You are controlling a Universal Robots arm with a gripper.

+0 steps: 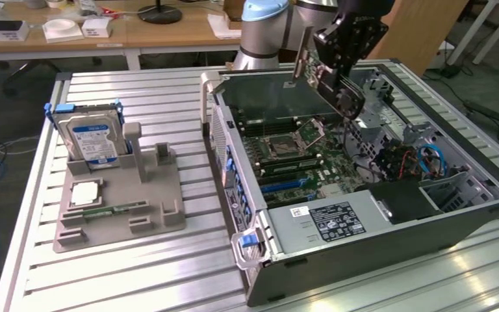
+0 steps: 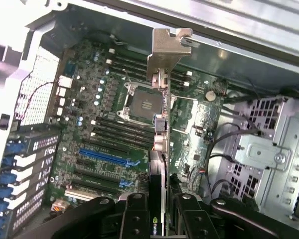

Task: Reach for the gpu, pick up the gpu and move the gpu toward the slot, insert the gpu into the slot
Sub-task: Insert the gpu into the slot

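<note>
The black claw [image 1: 340, 62] is clamped on the upper edge of 1 thin dark gpu card [image 1: 326, 88] with a pale metal end bracket [image 2: 165, 50]. Its fingers [image 2: 134, 216] press against either face. The card hangs tilted above the open grey computer case [image 1: 388, 250]. Seen from the wrist it is an edge-on sliver. The exterior view shows 1 round fan [image 1: 347, 102] on its face.

Open air lies between the card's lower edge and the green motherboard [image 1: 319, 159]. The silver drive cage [image 2: 269, 154] stands near on one side. On the board, 1 long blue slot [image 2: 102, 157] lies bare.

The slatted aluminium table [image 1: 145, 273] bears 1 grey plastic holder [image 1: 167, 224], well apart on the exterior view's left. The holder carries 1 blue-labelled silver hard drive [image 1: 93, 140] standing upright and 1 small green memory stick [image 1: 115, 209] lying flat.
</note>
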